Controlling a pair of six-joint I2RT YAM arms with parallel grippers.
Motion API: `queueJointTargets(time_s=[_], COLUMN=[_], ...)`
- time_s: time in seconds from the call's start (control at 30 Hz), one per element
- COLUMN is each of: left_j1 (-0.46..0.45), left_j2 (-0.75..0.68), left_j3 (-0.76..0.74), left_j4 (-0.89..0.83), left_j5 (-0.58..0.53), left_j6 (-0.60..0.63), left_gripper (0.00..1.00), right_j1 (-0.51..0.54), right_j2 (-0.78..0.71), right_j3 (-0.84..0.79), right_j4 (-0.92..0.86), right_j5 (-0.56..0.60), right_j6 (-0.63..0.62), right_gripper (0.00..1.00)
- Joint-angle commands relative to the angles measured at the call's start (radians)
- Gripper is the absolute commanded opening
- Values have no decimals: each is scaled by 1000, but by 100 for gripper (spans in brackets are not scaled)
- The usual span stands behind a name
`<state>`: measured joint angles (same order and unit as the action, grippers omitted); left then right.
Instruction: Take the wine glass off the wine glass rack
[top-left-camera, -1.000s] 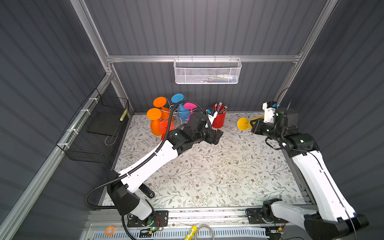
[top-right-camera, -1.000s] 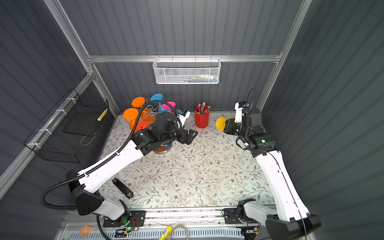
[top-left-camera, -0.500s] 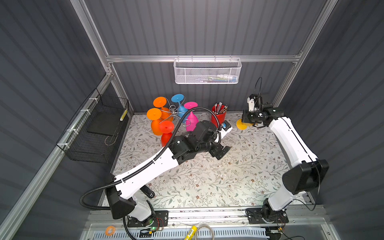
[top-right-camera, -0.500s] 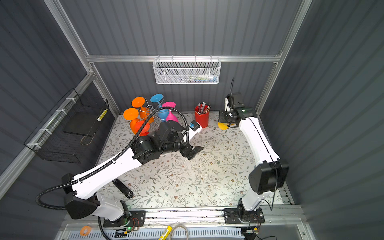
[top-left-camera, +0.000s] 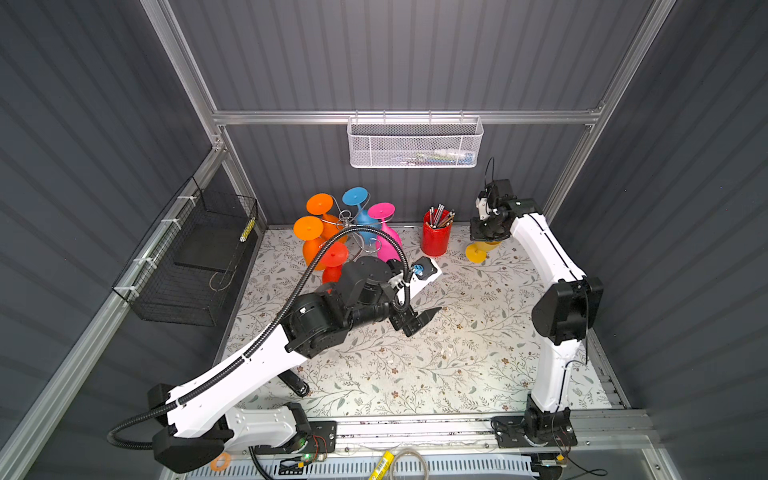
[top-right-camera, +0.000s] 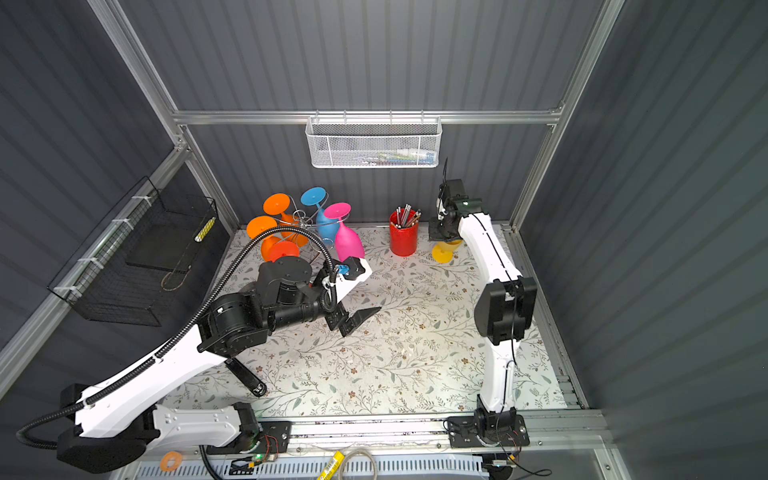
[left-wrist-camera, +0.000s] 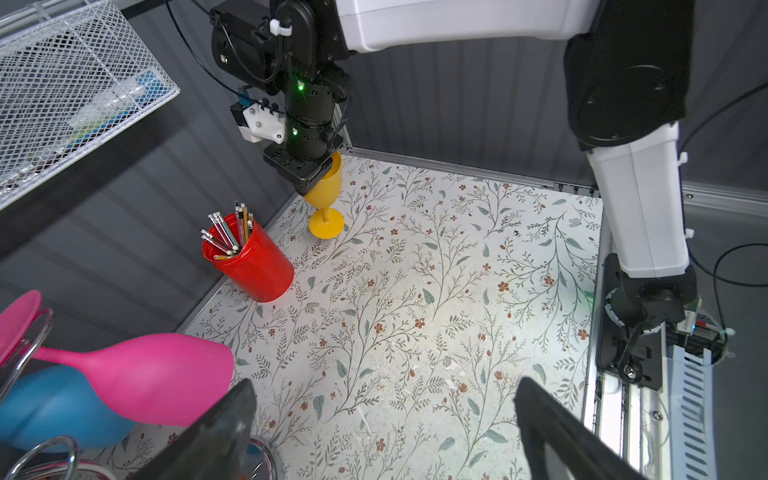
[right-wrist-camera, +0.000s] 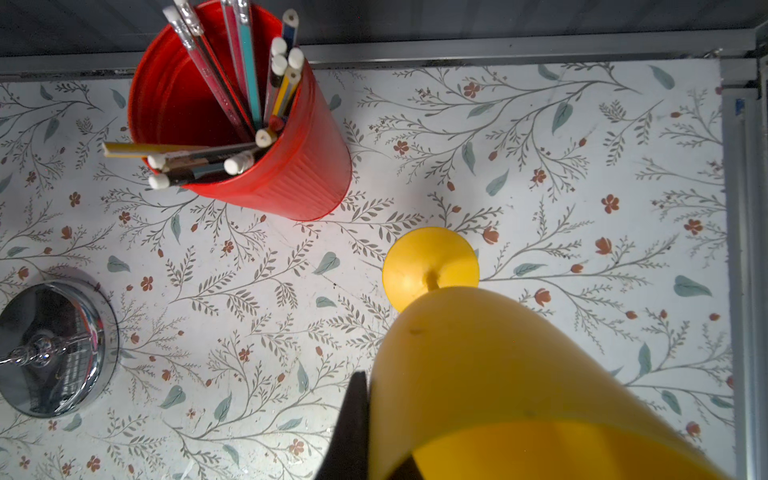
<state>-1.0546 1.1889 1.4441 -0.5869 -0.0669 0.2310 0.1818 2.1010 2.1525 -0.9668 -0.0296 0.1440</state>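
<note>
Bowl of the yellow wine glass (left-wrist-camera: 328, 193) is being clamped by the right jaws, its foot beneath them at the worktop (left-wrist-camera: 436, 291); contact cannot be told. Set-down is judged the step in hand: the foot is best being settled flat before release, the red pencil cup (left-wrist-camera: 253, 266) just beside being kept clear. Left jaws are being held apart, empty, nearer the wine glass rack (top-left-camera: 348, 218).

R jaws gripping yellow wine glass (left-wrist-camera: 329, 189), red pencil cup (left-wrist-camera: 253, 266) beside
</note>
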Motion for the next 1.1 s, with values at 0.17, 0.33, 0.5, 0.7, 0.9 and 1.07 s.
queueJointTargets(time_s=[0.17,0.33,0.5,0.7,0.9,1.07], left_j1=[-5,-5,-5,-5,-5,-6], left_j2=[-8,-3,-2,-3,-6,-2], left_j3=[-60,-75,-99,-100,-82,-22], left_j4=[10,21,37,45,41,22], left_j5=[28,34,-8,-25,-50,-80], left_j6=[51,47,53,52,45,5], left_gripper=[97,97,98,99,99,100], right_j1=[4,11,27,39,56,61], right_j2=[144,209,247,271,219,126], right_j3=[164,235,270,314,322,317], right_j4=[-77,-101,-103,-116,-106,-83], right_j5=[-5,3,-1,-3,10,12], right_j6=[-23,-34,-31,-37,-51,-40], right_gripper=[0,0,2,19,48,63])
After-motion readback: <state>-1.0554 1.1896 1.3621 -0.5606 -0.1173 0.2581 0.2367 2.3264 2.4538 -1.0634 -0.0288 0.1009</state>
